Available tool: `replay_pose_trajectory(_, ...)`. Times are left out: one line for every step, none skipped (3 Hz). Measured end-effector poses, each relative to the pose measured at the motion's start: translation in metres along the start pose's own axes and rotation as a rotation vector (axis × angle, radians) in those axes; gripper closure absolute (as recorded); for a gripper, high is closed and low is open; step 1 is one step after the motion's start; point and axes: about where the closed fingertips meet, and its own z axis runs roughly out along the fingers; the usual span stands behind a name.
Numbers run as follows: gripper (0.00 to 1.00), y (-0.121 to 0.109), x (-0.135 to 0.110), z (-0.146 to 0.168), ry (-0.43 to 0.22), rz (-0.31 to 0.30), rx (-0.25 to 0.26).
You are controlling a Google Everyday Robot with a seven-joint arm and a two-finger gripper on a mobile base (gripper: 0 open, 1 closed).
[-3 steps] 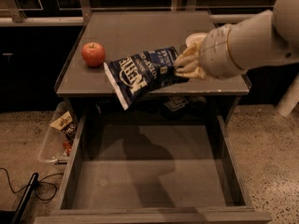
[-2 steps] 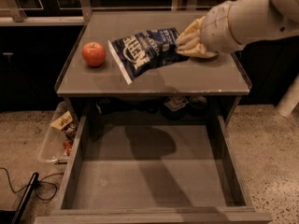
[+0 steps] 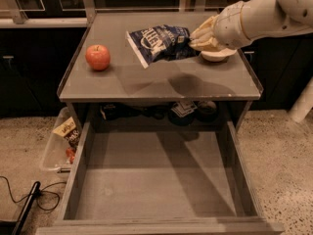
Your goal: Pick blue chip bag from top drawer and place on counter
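The blue chip bag (image 3: pixel 160 43), dark navy foil with white lettering, hangs just above the counter (image 3: pixel 161 77), over its back middle. My gripper (image 3: pixel 195 39) comes in from the upper right and is shut on the bag's right end. The top drawer (image 3: pixel 156 180) stands pulled out below the counter, its grey bottom bare.
A red apple (image 3: pixel 98 57) sits on the counter's left side. A white bowl-like object (image 3: pixel 217 55) sits under my wrist at the counter's right. A clear plastic bin (image 3: pixel 61 148) with snack bags stands on the floor at the left. A black cable (image 3: pixel 29 199) lies on the floor.
My gripper has carried the chip bag from the counter's front edge farther back over the counter top.
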Motion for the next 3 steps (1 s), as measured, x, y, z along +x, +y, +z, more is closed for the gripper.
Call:
replay_pose_trajectory(1.0,-0.004,0.026,0.028,0.018,0.051,-0.037)
replay_pose_trajectory(1.0,-0.002,0.048,0.051,0.052,0.092,-0.074)
replay_pose_trajectory(1.0,0.005,0.065,0.068,0.093,0.123,-0.113)
